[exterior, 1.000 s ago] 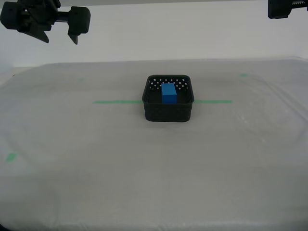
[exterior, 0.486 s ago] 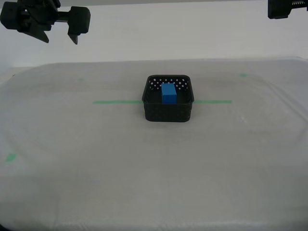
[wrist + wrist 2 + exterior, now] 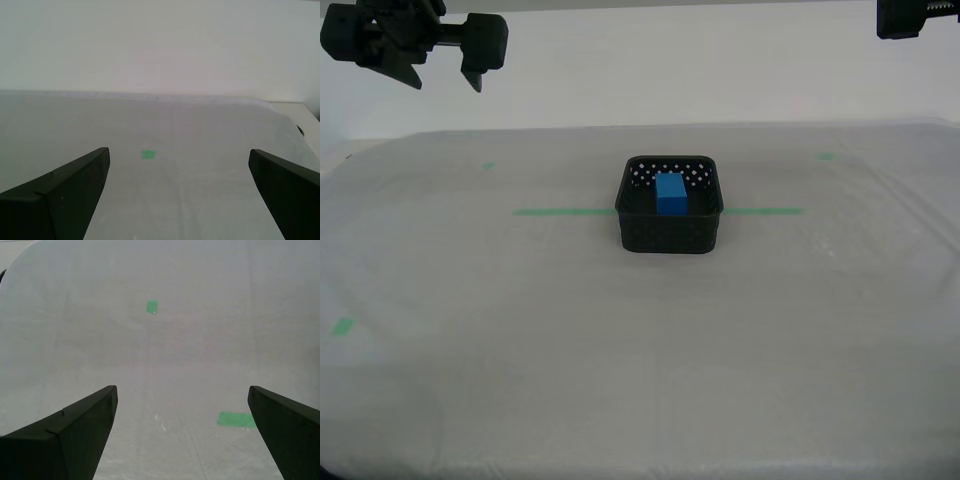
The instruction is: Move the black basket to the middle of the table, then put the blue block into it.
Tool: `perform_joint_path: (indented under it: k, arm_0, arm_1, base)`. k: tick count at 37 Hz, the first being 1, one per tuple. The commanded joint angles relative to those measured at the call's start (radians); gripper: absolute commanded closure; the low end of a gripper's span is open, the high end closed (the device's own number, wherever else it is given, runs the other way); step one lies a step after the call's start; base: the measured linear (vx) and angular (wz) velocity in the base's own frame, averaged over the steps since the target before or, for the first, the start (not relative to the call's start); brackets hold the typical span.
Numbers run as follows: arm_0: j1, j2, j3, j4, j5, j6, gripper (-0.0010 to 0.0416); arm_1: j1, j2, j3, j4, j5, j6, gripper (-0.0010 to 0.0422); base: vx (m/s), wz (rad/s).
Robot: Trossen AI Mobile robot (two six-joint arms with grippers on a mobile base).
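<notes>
The black basket (image 3: 671, 205) is seen resting on the table (image 3: 520, 380) astride the thin green tape line (image 3: 565, 211), roughly mid-table, which is judged to be its intended place. The blue block (image 3: 671, 194) stands inside it, near the rear wall, so both steps of the task appear done. Neither basket nor block appears in either wrist view, so both lie outside the span of either pincer. My first gripper (image 3: 179, 195) is held wide with nothing between its jaws, above bare sheeting and a small green tape mark (image 3: 148, 154). My second gripper (image 3: 182, 432) is likewise spread and empty, with a green tape patch (image 3: 236, 419) close to one jaw. This is judged a retracted pose.
</notes>
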Motion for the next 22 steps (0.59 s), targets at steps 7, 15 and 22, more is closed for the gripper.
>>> perform_joint_path:
  k: [7, 15, 22]
  arm_0:
    - [0.000, 0.000, 0.001, 0.003, 0.000, -0.001, 0.0016]
    - [0.000, 0.000, 0.001, 0.003, 0.000, -0.001, 0.0017]
    - [0.000, 0.000, 0.001, 0.003, 0.000, -0.001, 0.0016]
  arm_1:
    - [0.000, 0.000, 0.000, 0.000, -0.001, 0.002, 0.0055]
    - [0.000, 0.000, 0.000, 0.000, -0.001, 0.002, 0.0055]
    - [0.000, 0.000, 0.000, 0.000, -0.001, 0.002, 0.0055]
  base:
    - [0.000, 0.000]
    - [0.000, 0.000]
    - [0.000, 0.000]
